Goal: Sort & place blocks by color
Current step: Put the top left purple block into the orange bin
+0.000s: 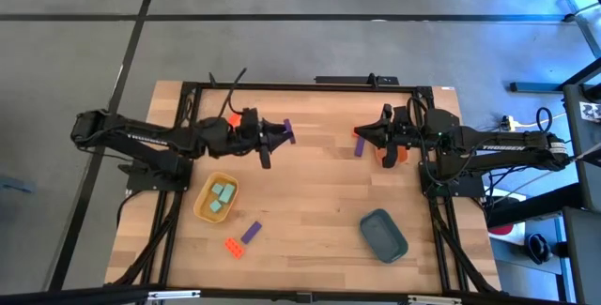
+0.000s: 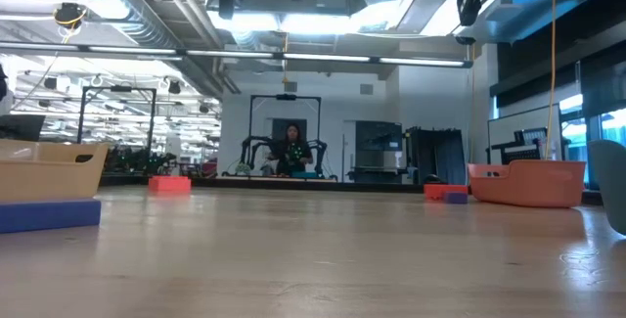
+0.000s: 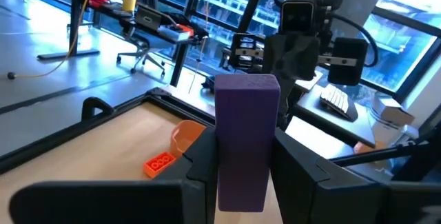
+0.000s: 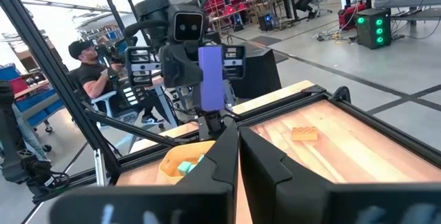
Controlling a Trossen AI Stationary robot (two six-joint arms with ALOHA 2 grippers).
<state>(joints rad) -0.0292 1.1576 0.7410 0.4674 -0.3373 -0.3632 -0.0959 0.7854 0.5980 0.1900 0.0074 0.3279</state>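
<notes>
My left gripper (image 1: pixel 279 135) hovers over the far middle of the table, shut on an oblong purple block (image 3: pixel 247 134). My right gripper (image 1: pixel 364 137) faces it from the table's right, its fingers (image 4: pixel 227 156) shut and empty. A second purple block (image 1: pixel 359 144) lies flat on the table under the right fingertips, beside the orange tray (image 2: pixel 528 183). Pale teal blocks (image 1: pixel 222 198) sit in the yellow tray (image 1: pixel 203 209). One purple block (image 1: pixel 251 232) and one red-orange block (image 1: pixel 233 247) lie near the front. Another red-orange block (image 1: pixel 234 117) lies by the left arm. My left gripper pinches the purple block by its lower side faces (image 3: pixel 241 182) between its two fingers, coming level from the table's left. The block is lifted clear of the table. Most of its length stands out past the fingers.
The dark teal tray (image 1: pixel 383 235) lies at the front right. A black frame (image 1: pixel 282 86) borders the table's far and side edges. Bare wood (image 1: pixel 310 197) lies between the trays. A person (image 4: pixel 89 62) sits beyond the left side of the table.
</notes>
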